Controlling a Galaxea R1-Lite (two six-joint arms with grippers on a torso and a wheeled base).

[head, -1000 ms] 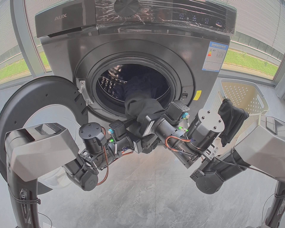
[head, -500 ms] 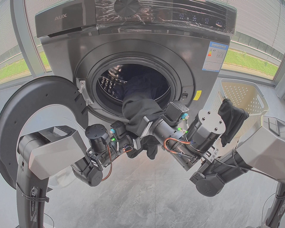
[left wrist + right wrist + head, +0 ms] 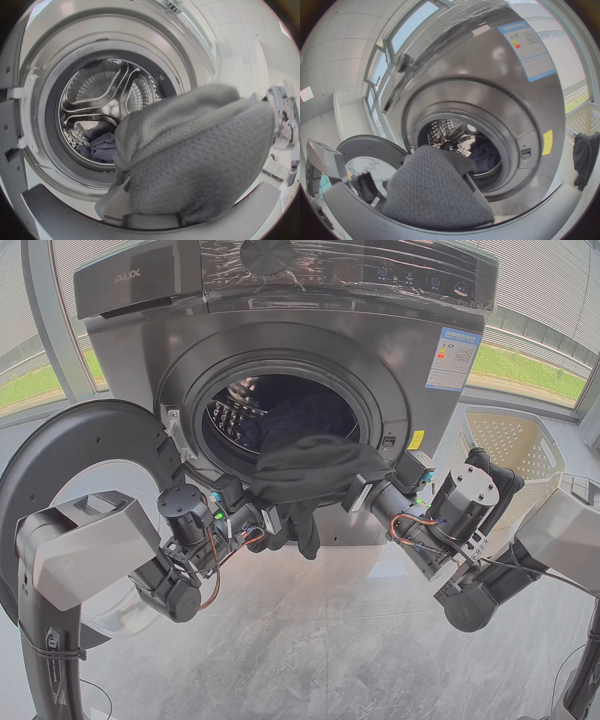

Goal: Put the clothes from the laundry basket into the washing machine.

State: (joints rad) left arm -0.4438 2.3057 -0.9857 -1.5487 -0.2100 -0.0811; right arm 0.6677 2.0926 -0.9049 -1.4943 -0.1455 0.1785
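Observed left gripper (image 3: 275, 524) and right gripper (image 3: 357, 490) side by side just below the drum opening (image 3: 215, 427), both holding one dark garment (image 3: 312, 465). Judged both clamped from the taut span between them, the jaws themselves buried in cloth. Noted long axis of the garment running crosswise, left to right, parallel to the front of the washing machine (image 3: 400, 371), with a loose tail hanging beneath the left gripper. Placed the bundle in front of the lower rim of the opening, apparently not inside. Checked against the left wrist view: drum straight ahead of the cloth and slightly above it, blue clothing (image 3: 100, 150) already lying at the bottom. Found door (image 3: 81, 446) swung wide on the robot's left, out of the way. Logged laundry basket (image 3: 531, 434) off to the right, beside the machine, with a second dark piece (image 3: 509, 480) draped over its near rim. Rated neither arm clearly nearer, both about level with the opening. Expect next move to call for the right gripper to let go, probably with the left carrying the garment back and down, away from the opening.
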